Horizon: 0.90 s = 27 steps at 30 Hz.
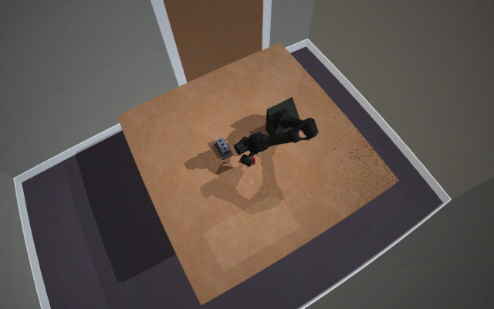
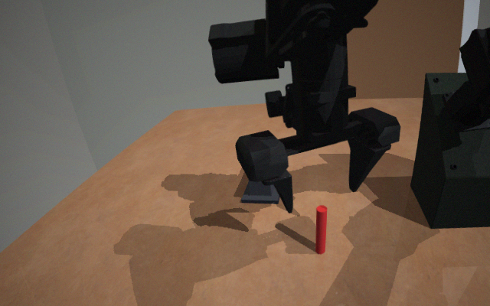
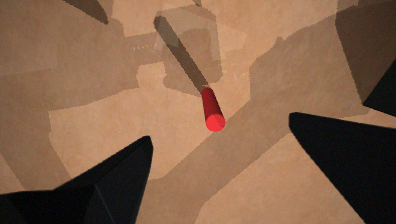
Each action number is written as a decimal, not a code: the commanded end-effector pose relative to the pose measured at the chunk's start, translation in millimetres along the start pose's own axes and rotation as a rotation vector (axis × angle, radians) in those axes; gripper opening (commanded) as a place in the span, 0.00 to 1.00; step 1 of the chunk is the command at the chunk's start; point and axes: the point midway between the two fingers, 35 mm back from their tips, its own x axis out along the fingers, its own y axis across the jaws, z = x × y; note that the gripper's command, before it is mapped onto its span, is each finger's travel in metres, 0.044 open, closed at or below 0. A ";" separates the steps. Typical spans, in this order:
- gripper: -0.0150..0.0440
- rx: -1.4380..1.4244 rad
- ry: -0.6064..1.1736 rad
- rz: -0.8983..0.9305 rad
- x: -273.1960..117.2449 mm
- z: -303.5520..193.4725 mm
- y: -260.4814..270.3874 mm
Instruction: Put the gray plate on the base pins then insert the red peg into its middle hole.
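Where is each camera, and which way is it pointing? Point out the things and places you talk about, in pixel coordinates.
Top: high overhead, looking down at the table [image 1: 181,112]; the arm [image 1: 274,140] shows from above.
Exterior: low beside the table [image 2: 157,145], looking across it; it shows the open gripper [image 2: 322,201] and part of the arm [image 2: 319,57].
Wrist: on the arm near the gripper [image 3: 220,125], looking down between its fingers.
Exterior and wrist share the upright red peg [image 2: 321,231] [image 3: 212,107].

1 red peg [image 1: 254,160] [image 2: 321,230] [image 3: 214,112], 1 gray base w/ plate [image 1: 224,147] [image 2: 259,193], 1 arm [image 1: 270,142] [image 2: 318,69], 1 tbl [image 1: 251,239] [image 2: 226,283] [image 3: 105,125]
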 end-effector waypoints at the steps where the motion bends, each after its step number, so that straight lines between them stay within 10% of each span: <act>1: 1.00 0.002 0.003 0.002 5.8 0.0 0.6; 27: 1.00 0.003 0.005 0.003 46.9 -0.5 0.6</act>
